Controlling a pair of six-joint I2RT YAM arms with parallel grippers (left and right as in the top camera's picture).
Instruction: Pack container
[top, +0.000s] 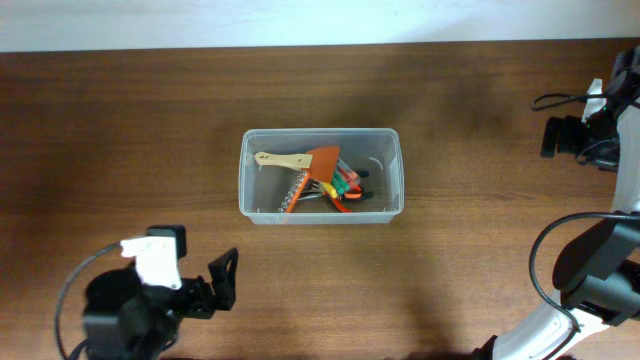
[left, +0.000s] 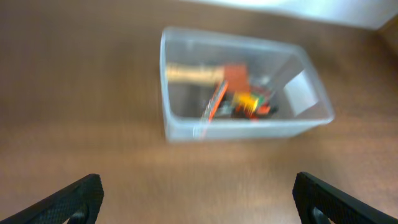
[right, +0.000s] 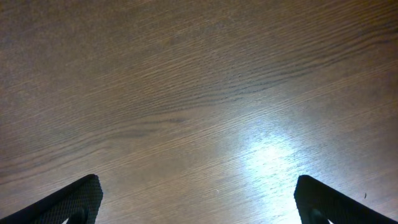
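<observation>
The container (top: 320, 216), a clear plastic tub, stands in the middle of the table. Inside lie a wooden-handled orange scraper (top: 300, 159) and tools with orange and red handles (top: 345, 185). My left gripper (top: 218, 285) is near the front left of the table, well short of the tub, open and empty. In the blurred left wrist view the container (left: 242, 130) sits ahead of the left gripper (left: 199, 205), with the orange tools (left: 233, 93) visible inside. My right gripper (top: 552, 137) is far right, away from the tub. The right gripper (right: 199, 202) is open over bare wood.
The dark wooden table (top: 120, 120) runs to a pale wall strip along the back edge (top: 300, 20). A black cable (top: 548, 250) loops by the right arm at the right side. A white glare (left: 301, 93) shows on the tub's end wall.
</observation>
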